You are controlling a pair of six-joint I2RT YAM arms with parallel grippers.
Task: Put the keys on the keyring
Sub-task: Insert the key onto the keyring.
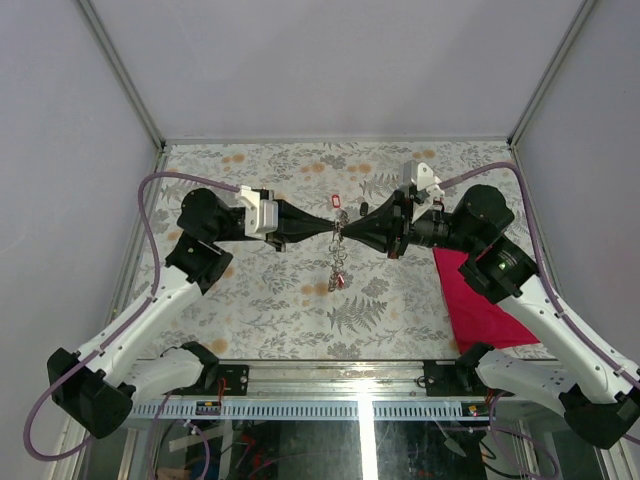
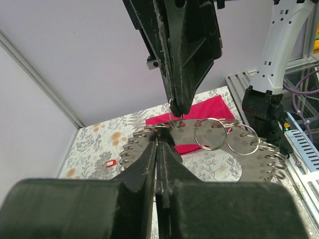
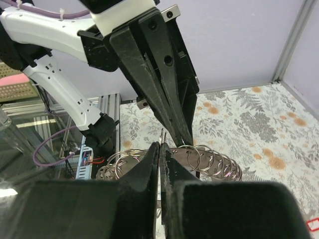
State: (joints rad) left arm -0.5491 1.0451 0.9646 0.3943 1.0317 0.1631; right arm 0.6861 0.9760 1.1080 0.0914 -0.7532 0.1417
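The keyring (image 1: 339, 262), a grey metal ring edged with many small wire loops, hangs in the air between the two arms. My left gripper (image 1: 329, 228) is shut on its rim (image 2: 149, 135). My right gripper (image 1: 348, 228) comes from the opposite side and is shut on one small wire loop (image 3: 162, 135) of the keyring (image 3: 219, 162). In the left wrist view the right fingers (image 2: 182, 74) reach down onto a loop just above my left gripper (image 2: 159, 142). One red key (image 1: 336, 200) lies on the table behind the ring, also seen as a red key (image 2: 110, 163).
A red cloth (image 1: 480, 300) lies on the flowered table at the right, under the right arm. Grey walls with metal corner posts (image 1: 120, 75) close in the back and sides. The metal rail (image 1: 330, 375) with the arm bases runs along the near edge.
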